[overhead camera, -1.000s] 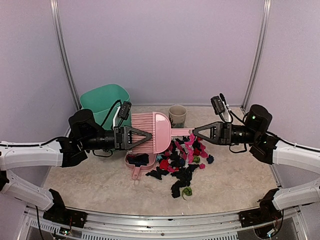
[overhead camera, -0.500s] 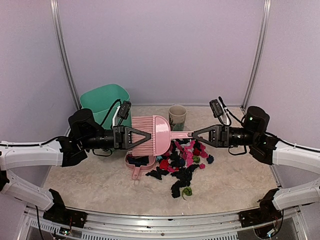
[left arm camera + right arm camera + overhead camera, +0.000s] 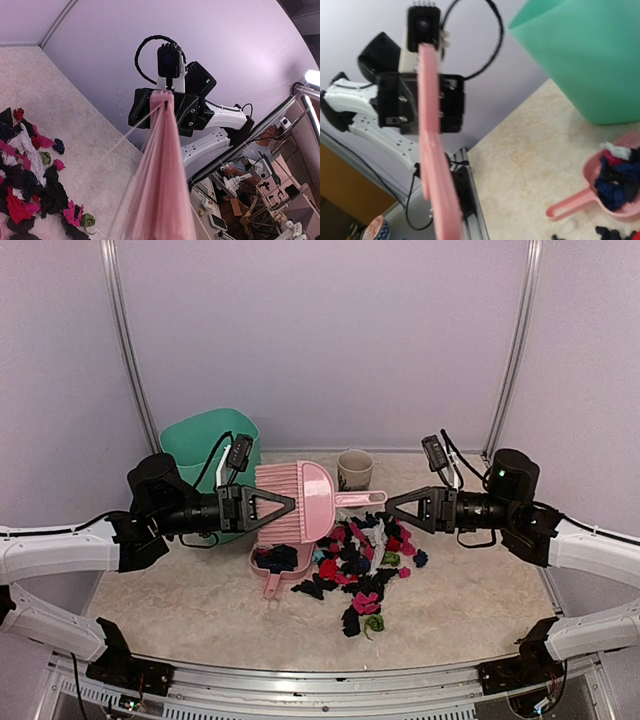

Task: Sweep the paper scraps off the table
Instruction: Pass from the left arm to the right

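Pink comb-like brush (image 3: pixel 305 502): top view, raised level just in front of cup (image 3: pixel 354 470) and slightly to its left, handle pointing right. Left gripper (image 3: pixel 290 506): left of cup, clamped on bristle end of brush. Right gripper (image 3: pixel 392 505): front-right of cup, tips at end of brush handle; gripping or parted, cannot tell. Paper scraps (image 3: pixel 365 555): black, red, pink and green heap on table (image 3: pixel 180 610), in front of cup. Pink dustpan (image 3: pixel 271 587): front-left of cup, flat on table, dark scraps inside. Green bin (image 3: pixel 200 440): well left of cup.

Left wrist view: brush (image 3: pixel 160 185) edge-on, blurred, running up to right gripper (image 3: pixel 165 100). Scraps (image 3: pixel 30 170) at lower left on table (image 3: pixel 75 125).

Right wrist view: brush (image 3: pixel 432 150) edge-on, blurred, in front of left gripper (image 3: pixel 422 107). Bin (image 3: pixel 580 65) at upper right. Dustpan (image 3: pixel 570 204) at lower right on table (image 3: pixel 520 165), blue-black and white scraps (image 3: pixel 620 182) in it.
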